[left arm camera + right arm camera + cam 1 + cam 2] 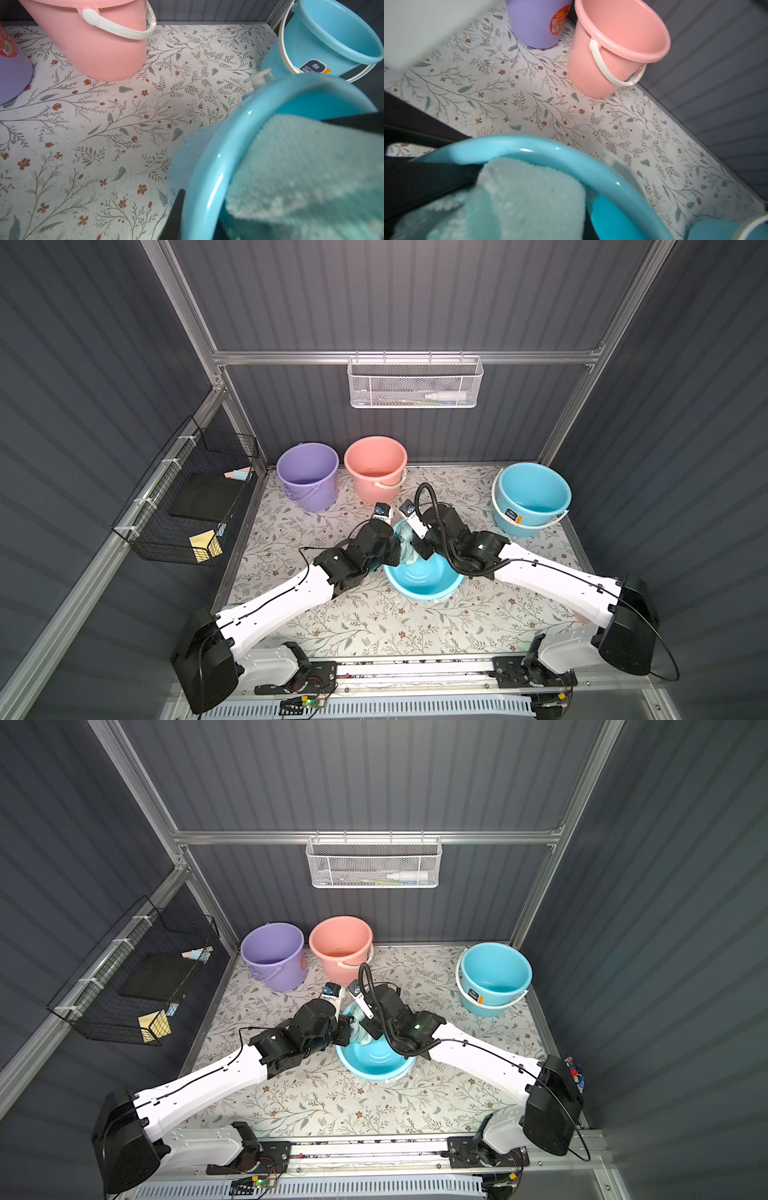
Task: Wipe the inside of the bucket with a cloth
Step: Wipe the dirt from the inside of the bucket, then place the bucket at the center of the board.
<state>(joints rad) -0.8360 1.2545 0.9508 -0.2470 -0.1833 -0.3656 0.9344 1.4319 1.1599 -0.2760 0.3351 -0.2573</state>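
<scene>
**Top views:** 4 buckets stand on the floral tabletop. The tilted blue bucket sits mid-table. The purple bucket and pink bucket stand beyond it by the back wall. The upright blue bucket is beyond it to the right, close to the side wall. Bare tabletop surrounds the tilted blue bucket, widest on its near side. 2 arms reach over its far rim. There 1 cloth lies just inside, between the left gripper and the right gripper.

**Left wrist:** 1 dark finger lies outside the tilted blue bucket's rim. The left gripper is pressed together on that wall, and the cloth fills the mouth.

**Right wrist:** The cloth is heaped against the inner rim. The right gripper's fingers are in view on either side of the rim, pinching it together with the cloth.
</scene>
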